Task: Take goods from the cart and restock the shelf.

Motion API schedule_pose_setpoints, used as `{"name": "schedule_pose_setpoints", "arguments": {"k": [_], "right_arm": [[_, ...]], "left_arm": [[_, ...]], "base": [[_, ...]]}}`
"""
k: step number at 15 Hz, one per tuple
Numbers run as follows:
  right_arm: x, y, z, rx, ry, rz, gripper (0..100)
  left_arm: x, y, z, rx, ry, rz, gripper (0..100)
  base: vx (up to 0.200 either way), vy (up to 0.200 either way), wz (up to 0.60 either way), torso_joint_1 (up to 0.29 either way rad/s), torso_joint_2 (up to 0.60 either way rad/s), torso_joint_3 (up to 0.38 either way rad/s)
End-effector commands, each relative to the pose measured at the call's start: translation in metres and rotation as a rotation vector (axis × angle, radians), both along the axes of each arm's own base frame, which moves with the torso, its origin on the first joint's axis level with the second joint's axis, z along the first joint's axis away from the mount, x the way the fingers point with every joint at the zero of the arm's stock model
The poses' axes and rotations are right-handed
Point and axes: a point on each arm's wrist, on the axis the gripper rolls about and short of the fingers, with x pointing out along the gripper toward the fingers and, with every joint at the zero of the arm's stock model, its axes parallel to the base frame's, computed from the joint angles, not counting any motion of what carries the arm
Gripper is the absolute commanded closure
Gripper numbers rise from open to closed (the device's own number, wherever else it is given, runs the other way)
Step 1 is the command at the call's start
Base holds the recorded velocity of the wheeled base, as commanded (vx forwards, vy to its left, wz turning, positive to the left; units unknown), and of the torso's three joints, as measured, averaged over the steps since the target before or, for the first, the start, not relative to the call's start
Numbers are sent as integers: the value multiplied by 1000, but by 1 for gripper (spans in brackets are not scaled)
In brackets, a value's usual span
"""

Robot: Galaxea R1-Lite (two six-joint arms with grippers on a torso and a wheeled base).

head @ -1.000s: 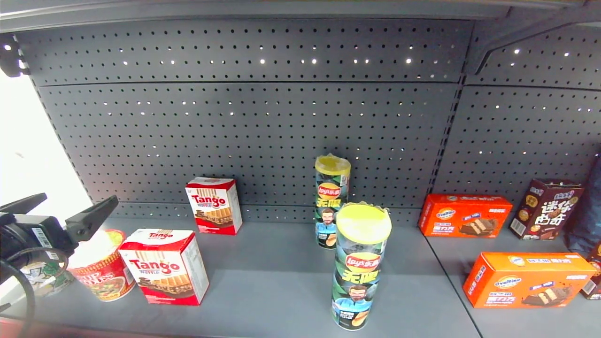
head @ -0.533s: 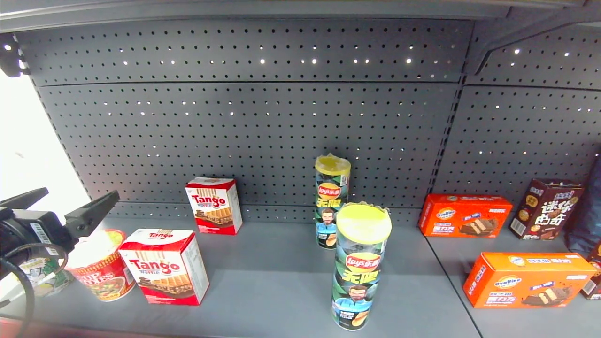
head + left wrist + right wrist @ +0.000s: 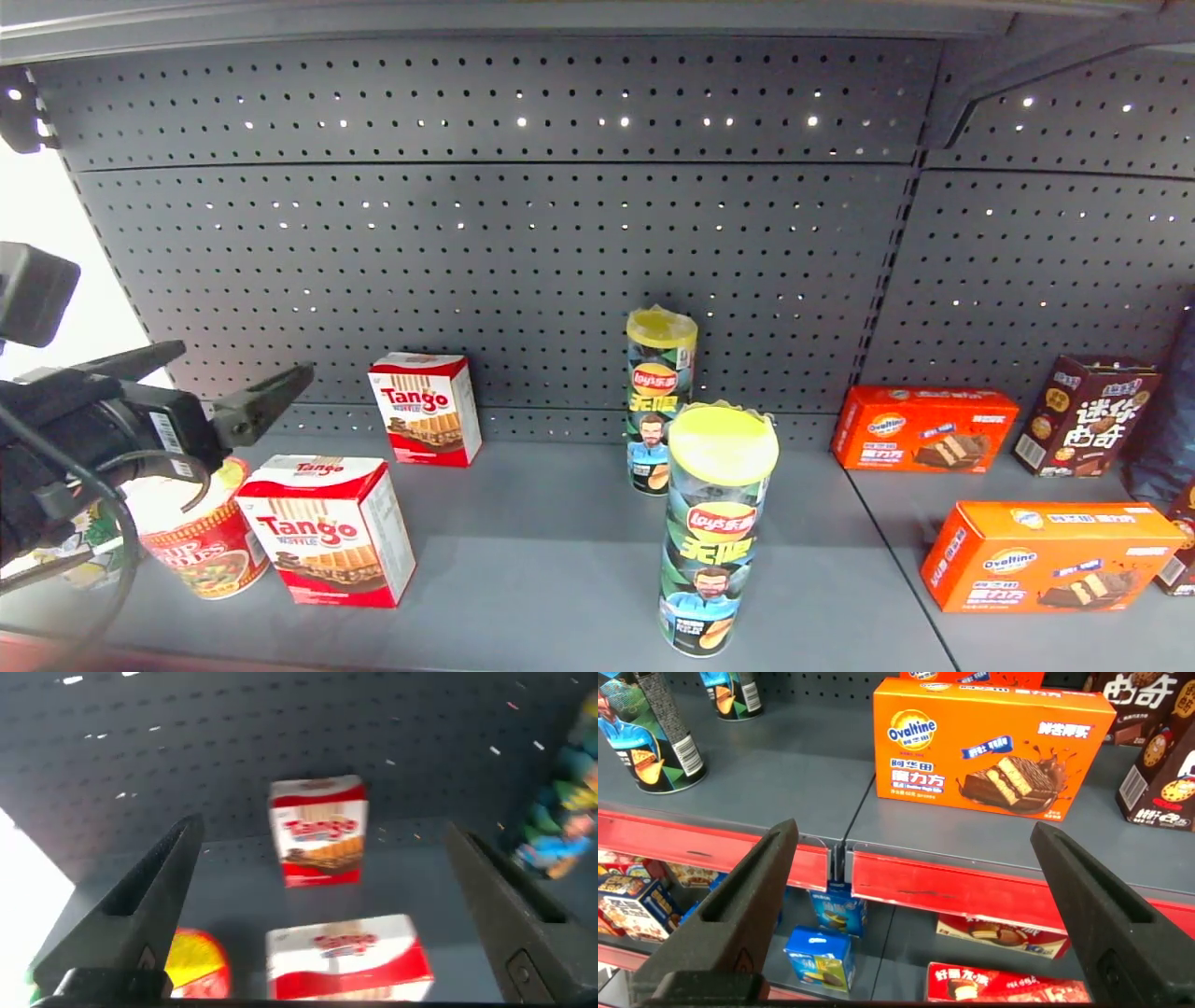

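Note:
My left gripper (image 3: pixel 247 360) hangs open and empty at the shelf's left end, above a red cup of noodles (image 3: pixel 196 541). In the left wrist view its fingers (image 3: pixel 149 896) frame two red-and-white wafer boxes, the near one (image 3: pixel 348 959) and the far one (image 3: pixel 318 829). In the head view these boxes stand at the front (image 3: pixel 327 527) and the back (image 3: pixel 427 408) of the grey shelf (image 3: pixel 560 560). My right gripper (image 3: pixel 915 829) is open and empty in front of the shelf's red edge rail (image 3: pixel 971 877), below an orange box (image 3: pixel 990 742).
Two yellow-lidded chip cans (image 3: pixel 717 527) (image 3: pixel 660 397) stand mid-shelf. Orange boxes (image 3: pixel 924 427) (image 3: pixel 1050 555) and a dark brown box (image 3: pixel 1083 415) fill the right section. The pegboard back wall (image 3: pixel 504 261) is close behind. A lower shelf holds more packs (image 3: pixel 822 957).
My left gripper has risen and moved right and further over the shelf, above the cup of noodles. The goods on the shelf have not moved.

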Motion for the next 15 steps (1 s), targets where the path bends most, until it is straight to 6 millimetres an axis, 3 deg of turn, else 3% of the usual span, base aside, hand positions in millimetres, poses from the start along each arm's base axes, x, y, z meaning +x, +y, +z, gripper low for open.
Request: {"name": "schedule_pose_setpoints", "arguments": {"k": [1, 6, 9, 15], "right_arm": [[0, 0, 0, -1, 1, 1, 0], [0, 0, 0, -1, 3, 1, 0], [0, 0, 0, -1, 1, 1, 0], [0, 0, 0, -2, 1, 5, 0]], "left_arm": [[6, -15, -6, 34, 34, -85, 0], [8, -61, -24, 94, 102, -312, 0], [7, -78, -23, 106, 98, -391, 0], [2, -118, -45, 157, 184, -547, 0]], "base": [[0, 0, 0, 0, 0, 0], [0, 0, 0, 0, 0, 0], [0, 0, 0, 0, 0, 0], [0, 0, 0, 0, 0, 0]]}}
